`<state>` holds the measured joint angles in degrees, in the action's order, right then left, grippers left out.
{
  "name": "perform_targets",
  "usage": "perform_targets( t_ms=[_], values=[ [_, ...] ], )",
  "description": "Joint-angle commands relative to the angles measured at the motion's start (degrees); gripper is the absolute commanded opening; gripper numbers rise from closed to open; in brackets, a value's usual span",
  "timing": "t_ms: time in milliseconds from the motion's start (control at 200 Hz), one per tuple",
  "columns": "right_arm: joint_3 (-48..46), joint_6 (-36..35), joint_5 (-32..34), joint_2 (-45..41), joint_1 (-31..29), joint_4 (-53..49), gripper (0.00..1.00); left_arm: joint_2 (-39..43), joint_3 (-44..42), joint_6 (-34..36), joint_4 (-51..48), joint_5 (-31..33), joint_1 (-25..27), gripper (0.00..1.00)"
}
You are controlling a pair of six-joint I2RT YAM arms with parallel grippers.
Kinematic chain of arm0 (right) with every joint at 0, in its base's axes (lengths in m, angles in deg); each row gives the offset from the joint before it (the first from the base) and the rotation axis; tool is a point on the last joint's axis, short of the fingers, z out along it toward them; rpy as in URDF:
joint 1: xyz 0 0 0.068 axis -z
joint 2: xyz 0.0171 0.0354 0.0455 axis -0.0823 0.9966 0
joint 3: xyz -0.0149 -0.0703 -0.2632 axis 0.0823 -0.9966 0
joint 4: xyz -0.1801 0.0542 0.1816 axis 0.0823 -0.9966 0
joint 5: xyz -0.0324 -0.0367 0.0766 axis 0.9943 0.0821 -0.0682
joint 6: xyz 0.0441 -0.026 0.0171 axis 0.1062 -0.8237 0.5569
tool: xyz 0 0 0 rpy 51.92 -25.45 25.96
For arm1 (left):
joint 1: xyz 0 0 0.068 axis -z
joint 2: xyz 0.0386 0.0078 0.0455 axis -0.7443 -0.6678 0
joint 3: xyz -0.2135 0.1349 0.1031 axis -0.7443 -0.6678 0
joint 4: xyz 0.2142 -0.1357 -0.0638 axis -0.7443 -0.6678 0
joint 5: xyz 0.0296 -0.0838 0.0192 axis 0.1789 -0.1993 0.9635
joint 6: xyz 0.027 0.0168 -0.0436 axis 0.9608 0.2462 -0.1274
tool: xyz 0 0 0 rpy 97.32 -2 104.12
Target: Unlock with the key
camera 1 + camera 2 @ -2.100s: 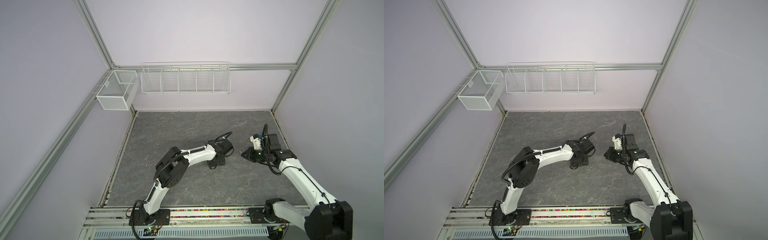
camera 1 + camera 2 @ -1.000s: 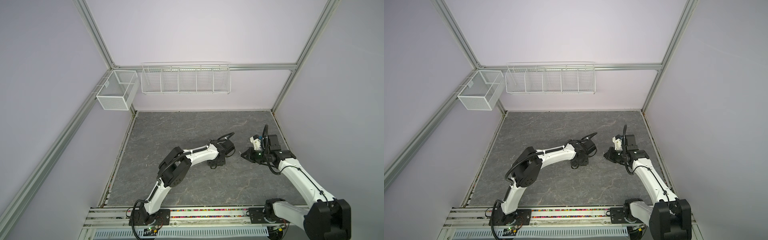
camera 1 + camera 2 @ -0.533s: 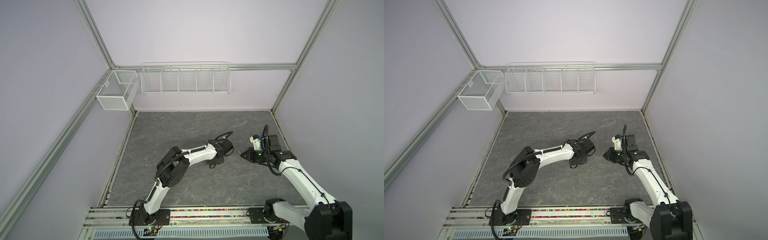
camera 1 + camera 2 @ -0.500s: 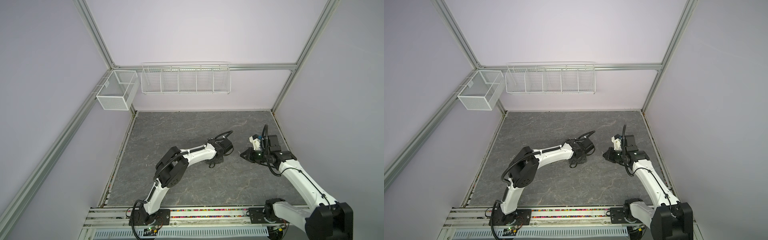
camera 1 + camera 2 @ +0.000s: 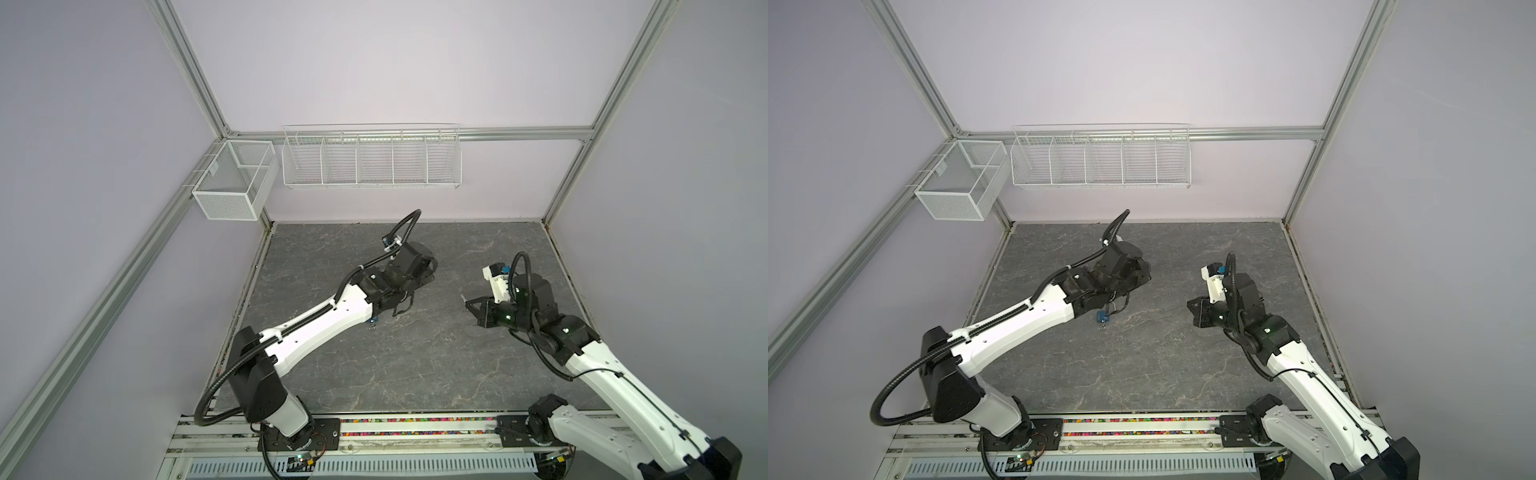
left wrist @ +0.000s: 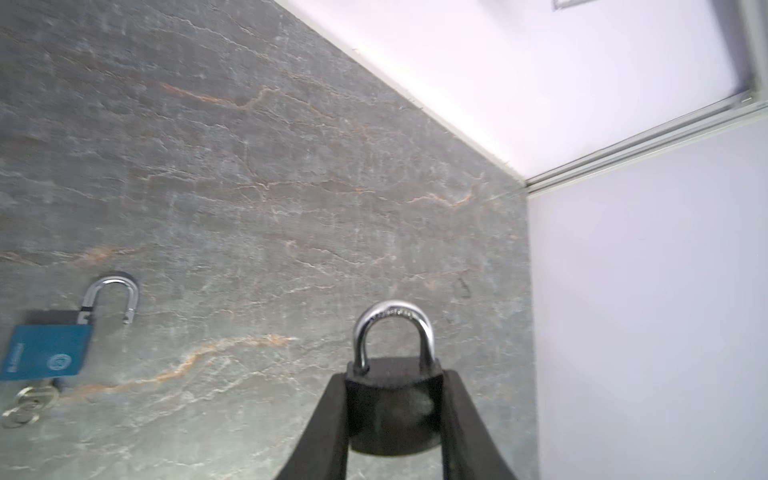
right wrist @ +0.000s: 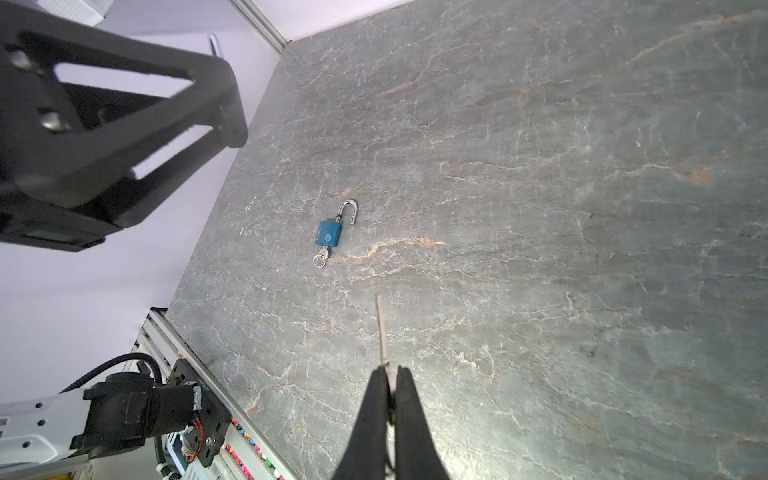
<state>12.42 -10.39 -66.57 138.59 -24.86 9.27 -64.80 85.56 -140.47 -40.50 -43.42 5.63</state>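
The key (image 7: 381,328) is pinched between the shut fingertips of the right hand (image 7: 390,372). Seen edge-on in the right wrist view, it shows as a thin metal blade sticking straight out past the fingertips, above the grey stone-patterned counter (image 5: 415,353).

The black padlock (image 6: 392,399) sits clamped by its body between the two fingers of the left hand (image 6: 395,379). Its silver shackle (image 6: 392,332) is closed and points away from the wrist. This lock is held up off the counter, toward the middle. The two hands are fairly close together, the right one a little to the right of the left one.

A second lock, a blue padlock (image 7: 328,233), lies flat on the counter beside the left arm (image 5: 1017,324). Its shackle (image 7: 349,210) is sprung open, and another key with a ring (image 7: 321,257) is in its keyhole end. In a top view it shows just beside the left wrist (image 5: 1103,316).

White wire baskets (image 5: 370,160) hang on the back wall.
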Motion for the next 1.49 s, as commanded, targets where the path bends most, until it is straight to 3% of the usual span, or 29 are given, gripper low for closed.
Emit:
perform_targets(
  t_ms=[0,170,320,730,1489],
  values=[
    [2.8,-0.6,7.3,-0.1,-4.6,3.7,0.07,3.8,-5.4,-6.7,10.4,-3.9,-0.6,0.1],
    [7.3,-1.0,14.6,3.5,-11.2,5.0,0.07,8.1,-8.7,-10.1,14.2,-7.4,-0.6,0.1],
    [10.6,-2.9,17.1,6.6,-15.9,6.5,0.07,9.3,-10.0,-12.0,16.2,-10.0,-0.6,0.1],
    [15.1,-2.9,25.0,10.4,-18.8,1.9,0.07,8.4,-10.0,-12.4,17.0,-11.5,-0.6,0.08],
    [18.5,-2.0,21.2,12.8,-18.3,0.7,0.07,7.4,-8.0,-9.5,14.1,-9.7,-0.4,0.08]
  ],
)
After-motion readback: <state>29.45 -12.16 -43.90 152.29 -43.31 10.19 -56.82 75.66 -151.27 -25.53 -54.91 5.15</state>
